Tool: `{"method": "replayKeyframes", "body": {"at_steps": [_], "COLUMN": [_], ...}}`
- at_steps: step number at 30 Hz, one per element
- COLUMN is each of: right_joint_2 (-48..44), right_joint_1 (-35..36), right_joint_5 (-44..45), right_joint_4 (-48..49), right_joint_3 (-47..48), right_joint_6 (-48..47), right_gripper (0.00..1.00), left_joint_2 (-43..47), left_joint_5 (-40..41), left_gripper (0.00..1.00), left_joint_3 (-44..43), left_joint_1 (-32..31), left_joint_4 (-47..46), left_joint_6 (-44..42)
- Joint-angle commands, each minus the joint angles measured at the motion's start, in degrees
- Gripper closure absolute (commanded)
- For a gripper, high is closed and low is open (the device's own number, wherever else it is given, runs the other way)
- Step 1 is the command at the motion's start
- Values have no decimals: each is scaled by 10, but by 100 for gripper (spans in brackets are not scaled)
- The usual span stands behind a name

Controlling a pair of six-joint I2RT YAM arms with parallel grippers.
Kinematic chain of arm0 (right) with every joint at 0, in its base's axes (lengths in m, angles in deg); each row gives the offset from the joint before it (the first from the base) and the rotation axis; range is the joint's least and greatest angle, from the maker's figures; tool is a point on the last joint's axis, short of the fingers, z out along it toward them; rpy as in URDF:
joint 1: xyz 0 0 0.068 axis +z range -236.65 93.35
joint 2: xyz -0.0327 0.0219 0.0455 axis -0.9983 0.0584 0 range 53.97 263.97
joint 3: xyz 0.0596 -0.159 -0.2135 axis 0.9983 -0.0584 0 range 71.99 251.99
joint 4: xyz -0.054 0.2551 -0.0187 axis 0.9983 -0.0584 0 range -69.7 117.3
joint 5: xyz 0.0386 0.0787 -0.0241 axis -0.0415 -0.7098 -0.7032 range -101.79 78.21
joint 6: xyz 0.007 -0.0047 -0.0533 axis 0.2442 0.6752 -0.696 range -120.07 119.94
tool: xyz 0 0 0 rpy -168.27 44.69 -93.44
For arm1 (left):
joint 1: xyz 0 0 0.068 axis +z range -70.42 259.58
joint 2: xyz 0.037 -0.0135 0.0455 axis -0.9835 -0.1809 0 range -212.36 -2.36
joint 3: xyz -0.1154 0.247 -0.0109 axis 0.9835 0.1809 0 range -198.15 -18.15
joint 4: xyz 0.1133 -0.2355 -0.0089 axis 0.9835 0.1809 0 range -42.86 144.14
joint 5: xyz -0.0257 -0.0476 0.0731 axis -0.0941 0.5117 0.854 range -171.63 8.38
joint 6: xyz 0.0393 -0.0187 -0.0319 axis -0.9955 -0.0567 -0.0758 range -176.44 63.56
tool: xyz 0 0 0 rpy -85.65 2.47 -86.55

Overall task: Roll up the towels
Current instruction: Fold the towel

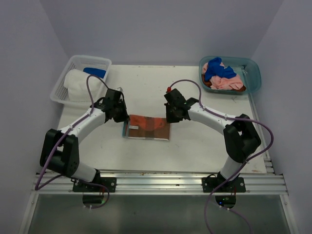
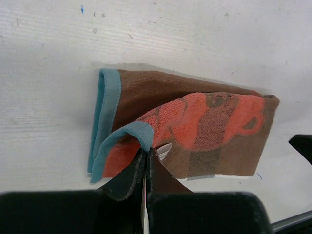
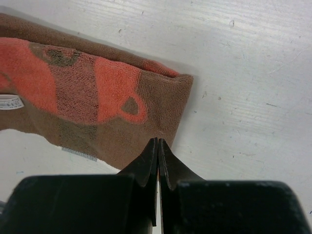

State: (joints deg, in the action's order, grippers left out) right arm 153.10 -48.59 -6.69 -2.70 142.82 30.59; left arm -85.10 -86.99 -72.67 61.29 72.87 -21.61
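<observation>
Fingers [image 2: 127,176] of left gripper [image 2: 147,157]: pressed together on the teal-bound corner of the brown towel [image 2: 195,126], with that corner lifted and curled over.
Fingers [image 3: 171,168] of right gripper [image 3: 157,145]: pressed together above the right end of the same cloth – holding nothing, by the look of it.
Brown towel, position: folded, orange-patterned, lying in the middle of the table [image 1: 146,83] between the two arms. It is well apart from the white mesh basket [image 1: 61,90] at far left and the teal tub [image 1: 254,78] at far right.
Other stock: a white roll [image 1: 78,84] and a blue folded cloth [image 1: 95,72] in the basket; pink cloths [image 1: 228,83] and a royal blue cloth [image 1: 214,68] heaped loose in the tub.
Hazards, as judged:
1. The left bite sits at the very rim, so a tug may pull the terry out of the pinch and start the roll crooked.
2. The left pinch seems to take the upper ply only – the fold could open while the lower ply stays flat.
3. Uneven travel of the two arms would skew the roll into a cone.
4. The label tag [image 2: 165,151] beside the left fingers may snag
</observation>
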Motion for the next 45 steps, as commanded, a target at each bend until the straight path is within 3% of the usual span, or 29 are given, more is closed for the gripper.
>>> {"method": "replayKeyframes", "body": {"at_steps": [1,4,6,11,14,20,24,27,32,36,39,43,45], "right_joint_2": [-3,4,7,34,67,132,141,112,42,-26,-78,-117,-145], "right_joint_1": [-3,-2,-3,-2,-3,-10,-15,-15,-9,24,88,204,226], "right_joint_5": [-11,-19,-21,-11,-14,-12,0,3,-11,-2,10,52,94], "right_joint_4": [9,13,15,10,8,21,32,48,85,114,148,138,103], "right_joint_3": [26,28,31,52,73,87,56,7,-95,-210,-269,-275,-254], "right_joint_6": [3,5,2,-14,-20,-28,-24,-19,13,91,177,234,231], "right_gripper": [100,100,100,99,99,100,100,100,100,100,100,100,100], "left_joint_2": [-50,-89,-100,-46,-9,49,58,29,-46,-92,-138,-202,-215], "left_joint_5": [30,52,68,102,120,88,39,17,51,76,78,56,35], "left_gripper": [97,79,76,57,53,55,56,57,61,62,62,64,65], "left_joint_3": [-22,-41,-65,-72,-69,-24,25,44,19,-36,-65,-123,-157], "left_joint_1": [2,4,4,4,4,-17,-71,-102,-103,-103,-102,-103,-104], "left_joint_4": [-11,-11,14,37,61,75,25,-2,-3,10,-5,-10,-5], "left_joint_6": [-11,-12,-12,-4,1,24,43,52,34,23,19,7,-2]}}
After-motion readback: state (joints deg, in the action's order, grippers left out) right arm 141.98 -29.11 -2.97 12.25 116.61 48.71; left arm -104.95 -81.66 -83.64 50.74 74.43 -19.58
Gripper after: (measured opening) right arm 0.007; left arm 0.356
